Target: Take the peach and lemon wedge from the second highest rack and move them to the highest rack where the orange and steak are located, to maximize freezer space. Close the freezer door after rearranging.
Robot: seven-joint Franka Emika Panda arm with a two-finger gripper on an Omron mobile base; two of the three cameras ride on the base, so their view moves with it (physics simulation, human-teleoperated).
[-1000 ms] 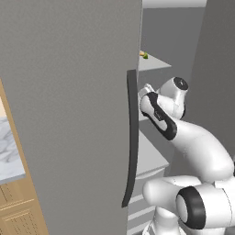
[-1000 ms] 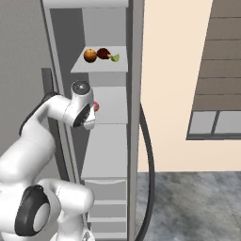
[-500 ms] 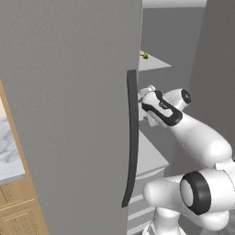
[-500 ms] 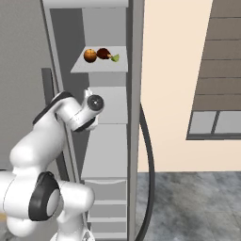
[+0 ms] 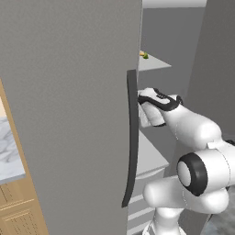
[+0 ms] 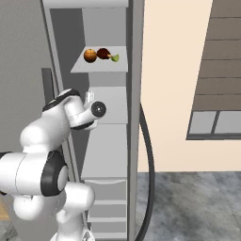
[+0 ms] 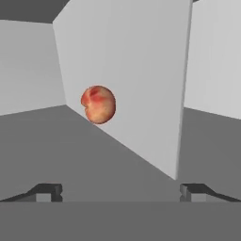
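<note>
Currently, item one, risks. The peach (image 7: 98,104) is lying at about 11 o'clock of centre in the hand view, well ahead of the tool (image 7: 120,192), so the fingers (image 7: 47,192) would be closing on air if they shut now. It is round and sitting on a flat shelf, so a fingertip nudging it off-centre could be sending it rolling toward the back wall. The freezer door (image 5: 69,114) and its dark handle (image 5: 132,137) are standing just beside the forearm in the left base view; a wide swing could be knocking the door.

Item two, pose. The arm is reaching forward into the open freezer at the second shelf level, wrist roughly level, hand (image 6: 89,110) pointing inward. The tool is spread wide and carrying nothing.

Item three, goods. On the highest rack (image 6: 101,67) a round orange-coloured fruit (image 6: 90,55), the steak (image 6: 103,53) and the lemon wedge (image 6: 114,58) are sitting close together in a row. The wedge appears already placed; the peach is not yet moved, and the door is standing open.
</note>
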